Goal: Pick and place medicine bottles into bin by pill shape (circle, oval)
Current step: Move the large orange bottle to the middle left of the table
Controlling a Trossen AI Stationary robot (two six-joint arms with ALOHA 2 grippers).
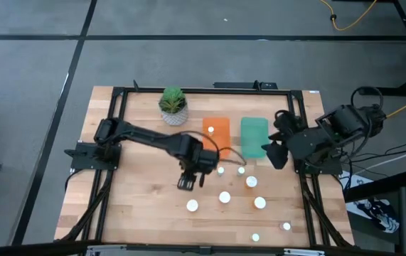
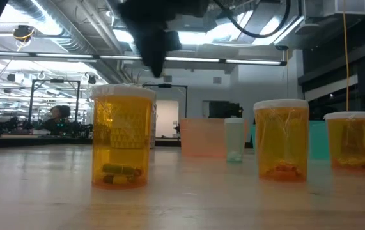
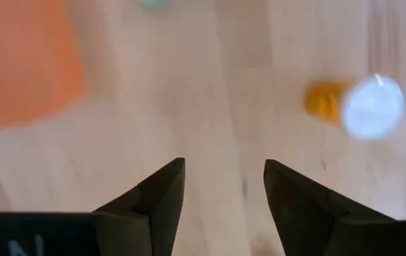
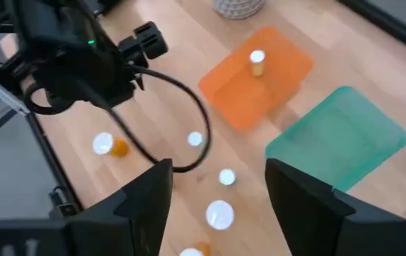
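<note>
The task looks barely begun: only one bottle sits in a bin, and the rest are loose on the wooden table (image 1: 139, 213). Nearest the lower edge of the high view, two small bottles (image 1: 256, 237) stand at lower right, one close to the frame's right rail. Above them, a looser row of four wider-capped bottles (image 1: 225, 197) crosses the lower middle of the picture, and two more small caps (image 1: 221, 171) lie just right of the left gripper (image 1: 186, 183). That gripper hangs over bare wood at mid-frame, its fingers spread apart with nothing between them in its own wrist view, where a bottle (image 3: 362, 105) stands upright at the right of the picture. Farther up, the orange bin (image 1: 216, 134) holds one white-capped bottle (image 1: 210, 130) near its upper left corner; the right wrist view shows the same bottle upright inside it. The green bin (image 1: 254, 136) just right of it appears to hold nothing. The right gripper (image 1: 274, 151) waits at the green bin's right edge, fingers parted and empty. Farthest back, a potted plant (image 1: 173, 105) stands at upper left of the bins. So about eight bottles seem still to be sorted; pill shapes cannot be read from above.
</note>
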